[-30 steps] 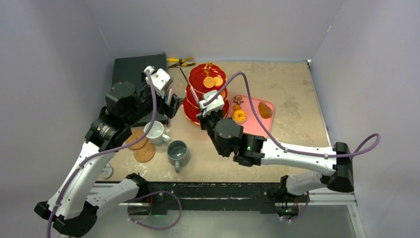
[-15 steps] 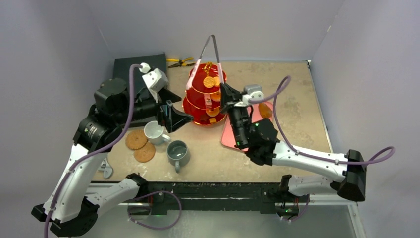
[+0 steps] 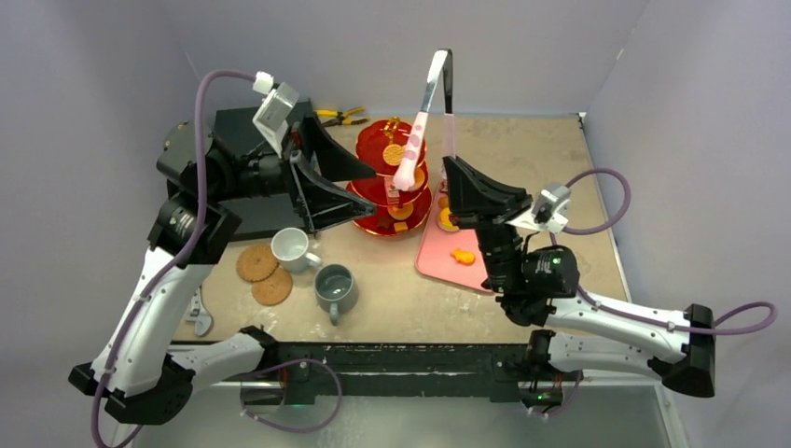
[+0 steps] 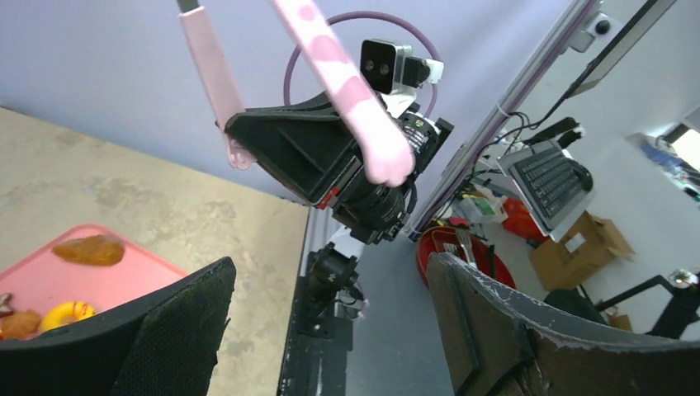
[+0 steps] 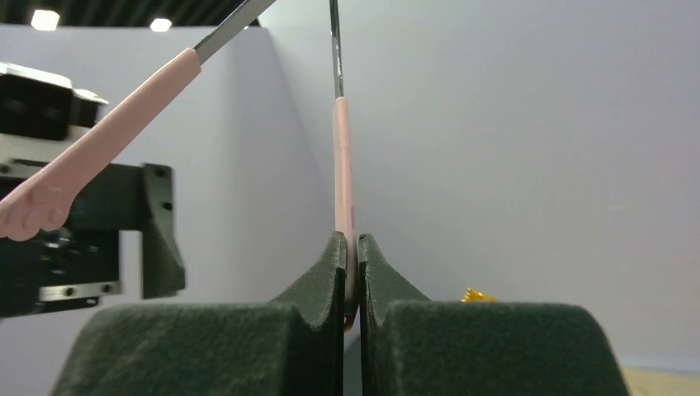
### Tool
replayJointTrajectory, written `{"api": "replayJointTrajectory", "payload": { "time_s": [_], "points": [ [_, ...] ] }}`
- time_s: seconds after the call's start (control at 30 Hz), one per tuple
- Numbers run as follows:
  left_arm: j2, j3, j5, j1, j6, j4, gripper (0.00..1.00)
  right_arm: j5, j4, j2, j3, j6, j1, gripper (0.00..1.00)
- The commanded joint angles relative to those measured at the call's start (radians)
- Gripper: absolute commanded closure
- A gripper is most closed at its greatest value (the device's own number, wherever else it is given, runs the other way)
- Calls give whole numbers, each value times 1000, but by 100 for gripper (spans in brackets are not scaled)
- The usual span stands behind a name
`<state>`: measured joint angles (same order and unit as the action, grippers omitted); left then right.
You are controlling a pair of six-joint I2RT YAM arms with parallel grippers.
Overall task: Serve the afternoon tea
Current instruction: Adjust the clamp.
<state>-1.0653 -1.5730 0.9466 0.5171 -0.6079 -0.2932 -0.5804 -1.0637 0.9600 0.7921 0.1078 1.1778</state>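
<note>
Above the tan table (image 3: 550,159), right gripper (image 3: 450,166) pinches one leg of upright tongs (image 3: 431,98), right of the stand (image 3: 376,142); left gripper (image 3: 366,196) gapes wide, left of it.

lavender walls (image 3: 112,75); mottled beige tabletop (image 3: 550,177); ceiling lights (image 5: 45,18); keyboard (image 4: 551,175), cardboard box (image 4: 578,247) beyond.

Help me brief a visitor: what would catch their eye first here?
The pink tongs held high above the table, one leg pinched in the right gripper. Below them stands the red three-tier stand with biscuits, the open left gripper at its left side.
</note>
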Motion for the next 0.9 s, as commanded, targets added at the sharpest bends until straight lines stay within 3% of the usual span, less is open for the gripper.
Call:
{"api": "replayJointTrajectory", "payload": {
  "time_s": [0.0,0.13,0.47,0.57,0.8,0.87],
  "points": [
    [-22,20,67,-11,-223,252,15,97,-45,6,38,-51,-1,100],
    [-48,10,73,-15,-324,377,16,106,-64,36,57,-42,0,100],
    [-20,32,112,-16,-399,436,26,172,-165,172,146,-2,-1,100],
    [-18,25,125,-15,-394,442,42,198,-184,211,180,-3,0,100],
    [-8,41,163,-26,-354,449,98,262,-146,307,297,-53,-1,100],
    [1,50,187,-26,-331,450,100,280,-94,317,333,-84,-1,98]
  ]
}}
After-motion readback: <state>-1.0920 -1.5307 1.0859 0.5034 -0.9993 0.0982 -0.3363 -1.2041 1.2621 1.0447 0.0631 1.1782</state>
